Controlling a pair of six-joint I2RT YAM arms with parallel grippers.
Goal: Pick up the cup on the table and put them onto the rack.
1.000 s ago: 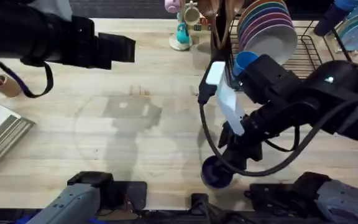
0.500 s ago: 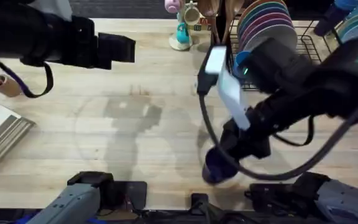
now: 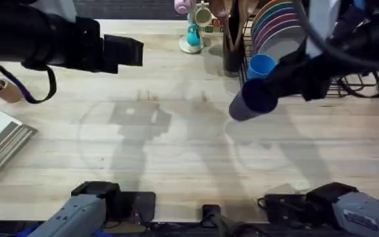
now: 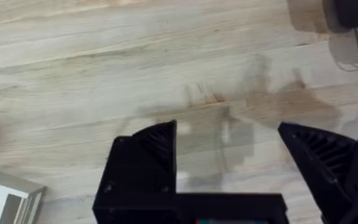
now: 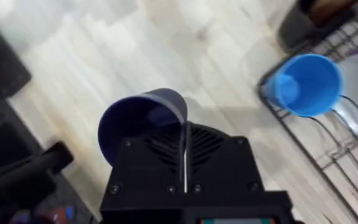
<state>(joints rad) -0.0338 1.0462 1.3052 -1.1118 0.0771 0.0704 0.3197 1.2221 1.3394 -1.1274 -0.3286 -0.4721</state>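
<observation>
The right gripper [image 5: 182,158] is grasping the navy cup [image 3: 252,99] by its rim, one finger inside and one outside, and holding it tilted above the table [image 3: 176,131] — just in front of the rack [image 3: 334,62]. The light blue cup [image 3: 260,66] is sitting at the rack's near corner, beside the plates [image 3: 281,29]. The left gripper [image 4: 229,155] is hovering over bare wood at the table's left side, its fingers [image 4: 160,146] spread wide — holding nothing.
</observation>
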